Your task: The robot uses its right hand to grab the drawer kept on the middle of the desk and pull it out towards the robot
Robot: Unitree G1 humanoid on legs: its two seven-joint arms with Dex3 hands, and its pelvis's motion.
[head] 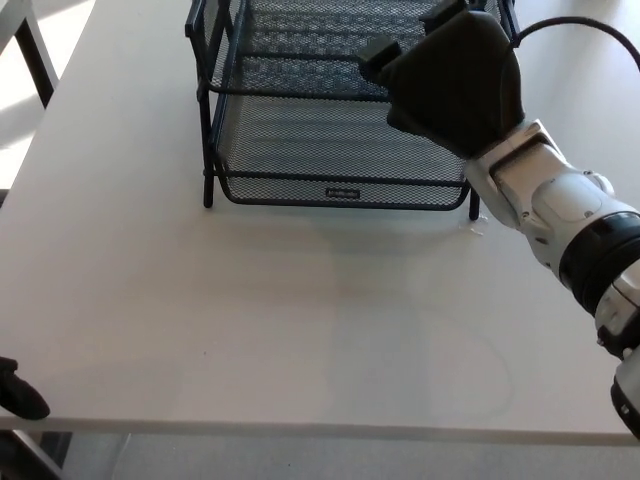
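Near edge: the desk point(250, 330) ends low in view; a wide bare stretch runs from it to the drawer.
Left hand point(20, 392): only a dark tip at the near left corner; grip cannot be told.
Drawer point(340, 150): black mesh tray rack, mid-desk, far side, its front rim facing the robot.
Right hand point(455, 80): over the rack's right front; whether it grips cannot be told.

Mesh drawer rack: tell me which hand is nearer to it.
Right. The right hand is over the mesh drawer rack at its right side; the left hand sits far off at the desk's near-left edge.
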